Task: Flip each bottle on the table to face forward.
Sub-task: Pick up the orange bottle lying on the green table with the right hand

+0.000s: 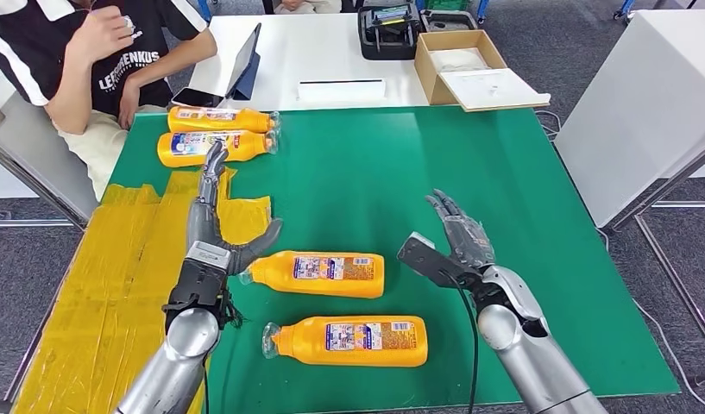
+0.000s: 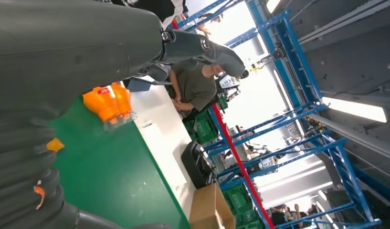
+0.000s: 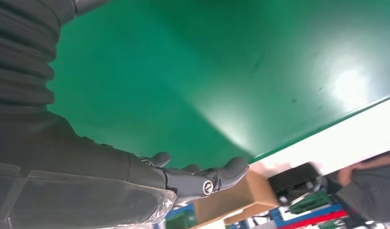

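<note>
Four orange bottles are lying on their sides on the green mat (image 1: 374, 172), every one with its label showing upward and its clear cap pointing toward the robot's left on the near two and right on the far two. Two are sitting close to the robot: the nearest bottle (image 1: 349, 340) and, just beyond it, the middle bottle (image 1: 318, 273). The other pair is lying together at the far left corner, the far bottle (image 1: 221, 119) right beside the second far bottle (image 1: 212, 147).

The left hand (image 1: 217, 226) is hovering just left of the middle bottle's cap, fingers stretched out toward the far pair, thumb sticking out to the side, and it is gripping nothing. The right hand (image 1: 452, 241) is hanging over bare mat to the right of the middle bottle, fingers spread apart and empty too, palm turned inward.

Yellow tape (image 1: 116, 276) is covering the mat's left side. A person in a black and white shirt (image 1: 98, 60) is sitting at the far left corner, with a tablet (image 1: 245, 65) and a cardboard box (image 1: 465, 65) resting on the white table (image 1: 323, 52) behind.
</note>
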